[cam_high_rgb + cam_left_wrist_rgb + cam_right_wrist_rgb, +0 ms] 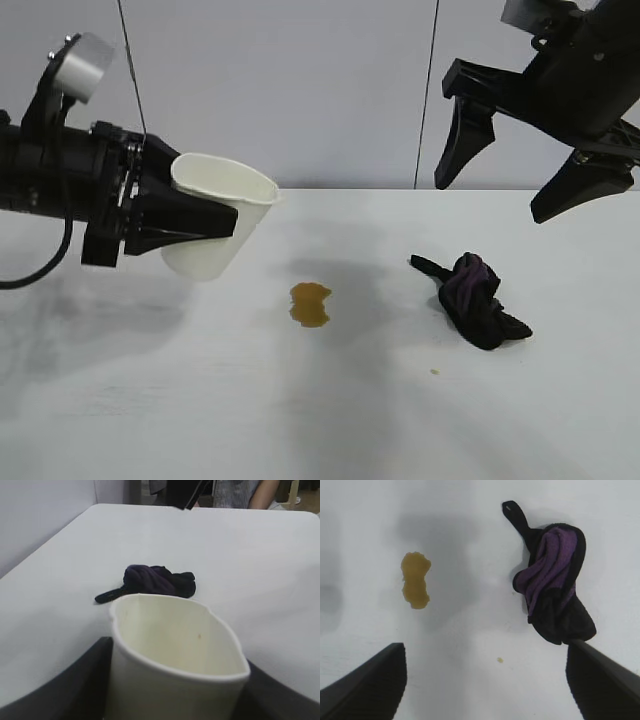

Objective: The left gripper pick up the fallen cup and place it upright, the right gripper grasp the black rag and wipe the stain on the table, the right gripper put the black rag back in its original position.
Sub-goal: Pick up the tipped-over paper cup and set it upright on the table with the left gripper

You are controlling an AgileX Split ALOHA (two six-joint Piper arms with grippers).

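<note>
White desk (150,420) runs wide under me, with a pale wall behind it. I hold the cup (218,214) in my left pincer (190,225), clenched on its sides and lifted clear of the desk at the left. The cup is tilted, its mouth turned up and away from the wall, and its rim is squeezed into an oval, as my left wrist view shows (175,650). The stain (309,303) lies on the desk near the middle, an amber blotch, apart from the cup and from the rag (475,300). The rag sits bunched to the right of the stain, black with purple folds, one thin strip sticking out toward the stain's side. A tiny brown speck (434,372) sits on the desk nearer the camera than the rag. My right pincer (515,170) hangs high above the rag, released, fingers spread wide and touching nothing; its wrist view looks down on rag (555,590) and stain (415,580) together
</note>
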